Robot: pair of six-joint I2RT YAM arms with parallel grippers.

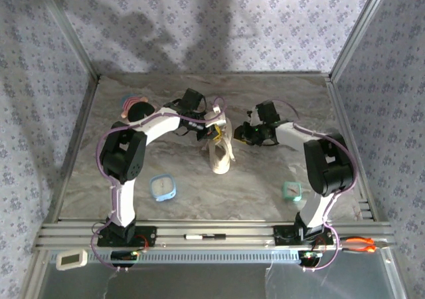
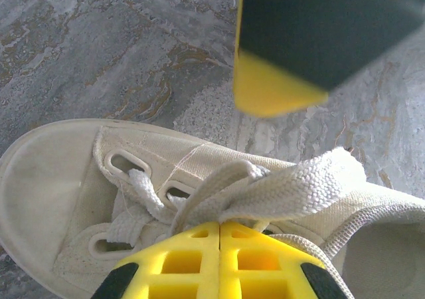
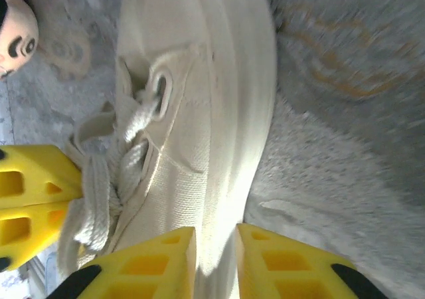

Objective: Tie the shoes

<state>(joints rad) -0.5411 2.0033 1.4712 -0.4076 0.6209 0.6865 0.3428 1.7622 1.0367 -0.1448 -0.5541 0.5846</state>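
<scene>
The cream-beige shoe [image 1: 221, 155] lies mid-table with its toe toward the back edge. My left gripper [image 1: 211, 127] is over its lacing. In the left wrist view that gripper [image 2: 220, 230] is shut, and a flat pale lace [image 2: 292, 189] comes out from between its fingers above the shoe's eyelets [image 2: 123, 163]. My right gripper [image 1: 240, 134] is at the shoe's right side. In the right wrist view it [image 3: 216, 236] stands open with a narrow gap, the shoe's [image 3: 199, 113] pale side showing between the fingers. The left gripper's fingers [image 3: 30, 199] hold laces at the left.
A dark round pink-trimmed toy [image 1: 136, 107] sits at the back left. A light-blue square object [image 1: 163, 187] and a teal one [image 1: 292, 191] lie near the front. A pen [image 1: 202, 236] rests on the front rail. Patterned walls enclose the marble table [image 1: 279, 99].
</scene>
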